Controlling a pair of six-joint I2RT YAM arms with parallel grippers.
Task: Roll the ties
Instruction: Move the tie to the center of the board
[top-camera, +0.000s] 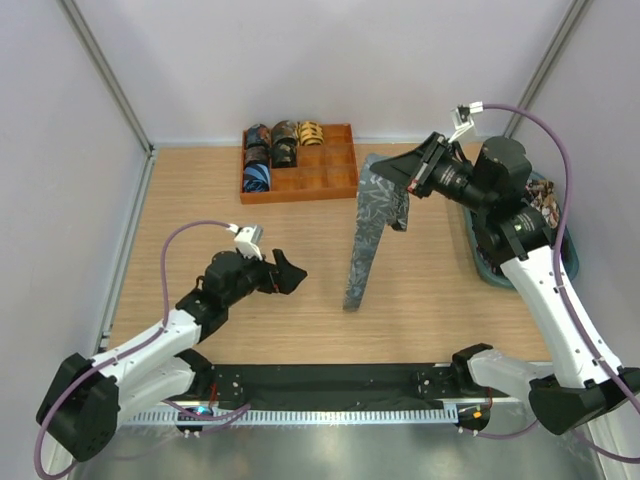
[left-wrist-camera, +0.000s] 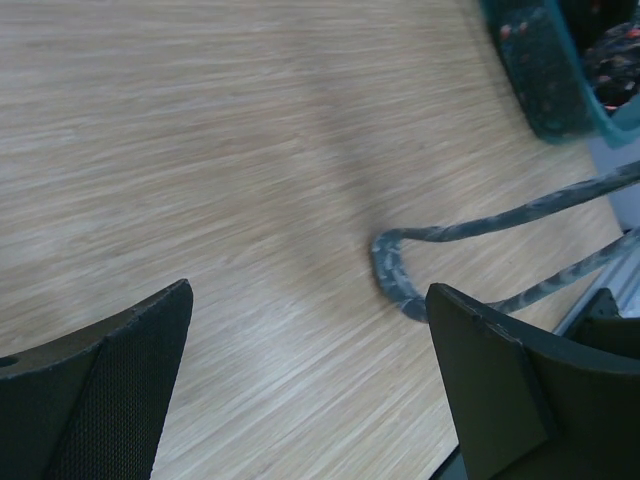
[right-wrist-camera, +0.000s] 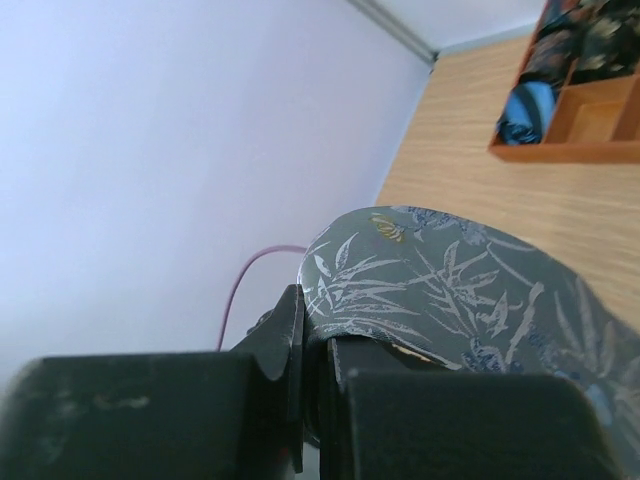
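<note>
From above, your right gripper (top-camera: 400, 172) is clamped on the wide end of the grey-blue tie (top-camera: 372, 225). The tie hangs down to the table (top-camera: 200, 200). Your left gripper (top-camera: 290, 272), spread wide, sits just left of the narrow tip.

Left wrist: that tip curls on the wood, ahead of and between the parted fingers (left-wrist-camera: 110, 380).

Right wrist: the jaws pinch the leaf-print fabric.

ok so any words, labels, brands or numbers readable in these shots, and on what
None: no view shows readable text.
The grey-blue leaf-print fabric tie bears only a pattern.
The orange wooden compartment tray, its rolled patterned ties and the teal plastic bin show no labels.
</note>
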